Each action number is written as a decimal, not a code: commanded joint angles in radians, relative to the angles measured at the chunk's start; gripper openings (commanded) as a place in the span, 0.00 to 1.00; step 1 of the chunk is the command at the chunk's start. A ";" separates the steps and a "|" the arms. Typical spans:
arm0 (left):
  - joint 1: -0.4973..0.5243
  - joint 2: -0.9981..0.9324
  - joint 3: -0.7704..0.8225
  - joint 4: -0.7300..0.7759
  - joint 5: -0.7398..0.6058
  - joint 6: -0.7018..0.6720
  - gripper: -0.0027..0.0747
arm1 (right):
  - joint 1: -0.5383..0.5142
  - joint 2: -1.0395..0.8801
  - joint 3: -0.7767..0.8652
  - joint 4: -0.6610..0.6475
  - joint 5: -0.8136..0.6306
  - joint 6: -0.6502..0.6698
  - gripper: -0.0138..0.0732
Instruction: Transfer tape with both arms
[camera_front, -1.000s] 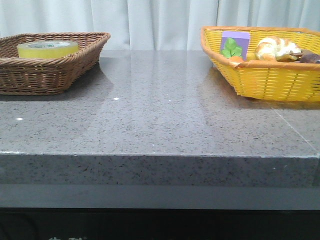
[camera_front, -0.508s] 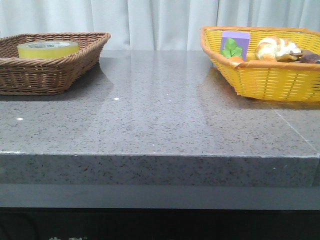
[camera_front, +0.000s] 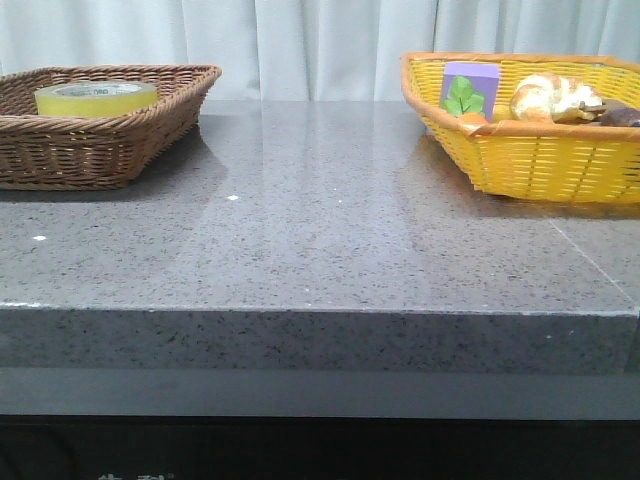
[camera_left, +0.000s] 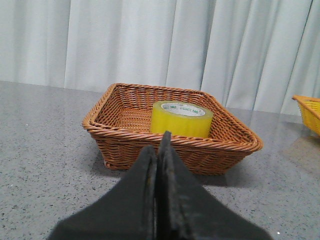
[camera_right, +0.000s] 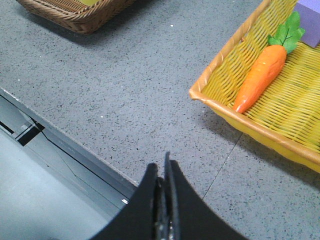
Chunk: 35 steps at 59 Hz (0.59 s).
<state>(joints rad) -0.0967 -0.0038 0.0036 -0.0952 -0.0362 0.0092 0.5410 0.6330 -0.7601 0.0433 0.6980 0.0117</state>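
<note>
The tape (camera_front: 95, 97), a wide yellow roll with a pale core, lies flat in the brown wicker basket (camera_front: 120, 140) at the table's back left; it also shows in the left wrist view as the tape (camera_left: 181, 119) inside the basket (camera_left: 175, 145). My left gripper (camera_left: 159, 142) is shut and empty, a short way in front of that basket. My right gripper (camera_right: 162, 167) is shut and empty too, hanging over the table's front edge, apart from the yellow basket (camera_right: 220, 102). Neither arm appears in the front view.
The yellow basket (camera_front: 540, 150) at the back right holds a toy carrot (camera_right: 262, 72), a purple block (camera_front: 472, 78) and a bread-like item (camera_front: 552, 97). The grey speckled table (camera_front: 320, 240) lies between the baskets. A white curtain hangs behind.
</note>
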 joint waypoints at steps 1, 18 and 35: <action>0.000 -0.018 0.007 0.002 -0.076 -0.009 0.01 | -0.003 -0.001 -0.027 0.001 -0.061 -0.001 0.03; 0.000 -0.018 0.007 0.002 -0.076 -0.009 0.01 | -0.063 -0.060 0.028 0.000 -0.119 -0.001 0.03; 0.000 -0.018 0.007 0.002 -0.076 -0.009 0.01 | -0.347 -0.377 0.402 0.007 -0.554 -0.001 0.03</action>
<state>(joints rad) -0.0967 -0.0038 0.0036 -0.0952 -0.0362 0.0092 0.2542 0.3282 -0.4142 0.0472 0.3508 0.0117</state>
